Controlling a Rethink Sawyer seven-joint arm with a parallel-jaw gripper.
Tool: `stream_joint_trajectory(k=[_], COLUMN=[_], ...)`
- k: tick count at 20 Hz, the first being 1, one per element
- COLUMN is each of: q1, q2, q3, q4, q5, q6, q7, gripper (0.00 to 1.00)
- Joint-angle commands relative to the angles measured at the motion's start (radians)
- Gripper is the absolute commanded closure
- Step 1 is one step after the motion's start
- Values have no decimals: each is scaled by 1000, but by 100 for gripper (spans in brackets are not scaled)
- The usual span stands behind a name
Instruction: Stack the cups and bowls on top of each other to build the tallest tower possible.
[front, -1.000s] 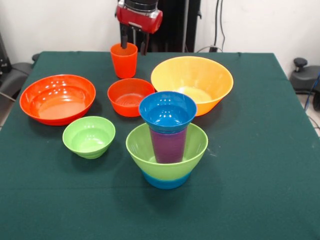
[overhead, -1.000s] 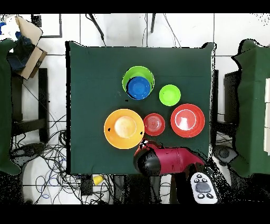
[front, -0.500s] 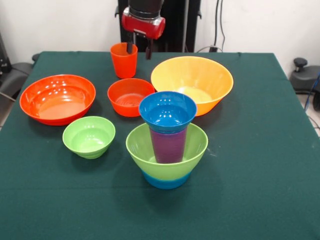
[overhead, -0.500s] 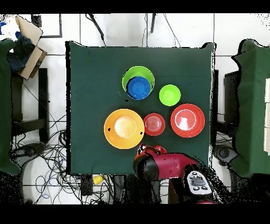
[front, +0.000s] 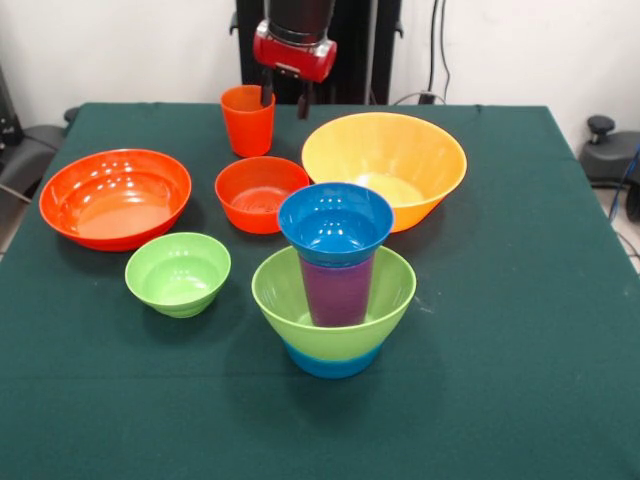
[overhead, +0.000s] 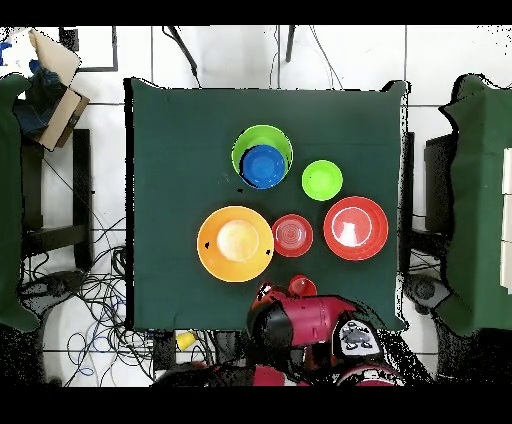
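Your gripper (front: 285, 101) hangs open and empty at top centre of the front view, fingers just right of the orange-red cup (front: 247, 120). The tower (front: 335, 285) (dark blue bowl (front: 334, 222) topmost) stands at centre.

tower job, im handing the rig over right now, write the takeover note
Gripper: open, empty, lowered just right of the orange-red cup.
Tower so far: light green bowl on light blue bowl, purple cup inside, dark blue bowl on top.
Loose on the table: the orange-red cup, medium red-orange bowl, large red-orange bowl, small green bowl, yellow-orange bowl.
Left: add those pieces to the tower.
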Motion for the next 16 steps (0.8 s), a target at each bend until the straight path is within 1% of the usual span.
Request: stream_joint_trajectory(k=[1, 4, 6, 7, 11, 12, 13, 14, 16], q1=[38, 56, 55, 48, 1, 7, 1, -10, -39], q2=[60, 79, 89, 93, 101, 113, 121, 108, 60], q3=[9, -19, -29, -26, 19, 19, 27, 46, 90], q4=[-31, -52, -65, -71, -83, -97, -103, -102, -91], q5=[-9, -6, -17, -22, -31, -17, -9, -7, -7], q6=[-49, -66, -93, -114, -121, -106, -119, -108, -57], q7=[80, 86, 80, 72, 53, 56, 63, 58, 32], gripper=[0, 0, 0, 100, 100, 100, 100, 100, 100])
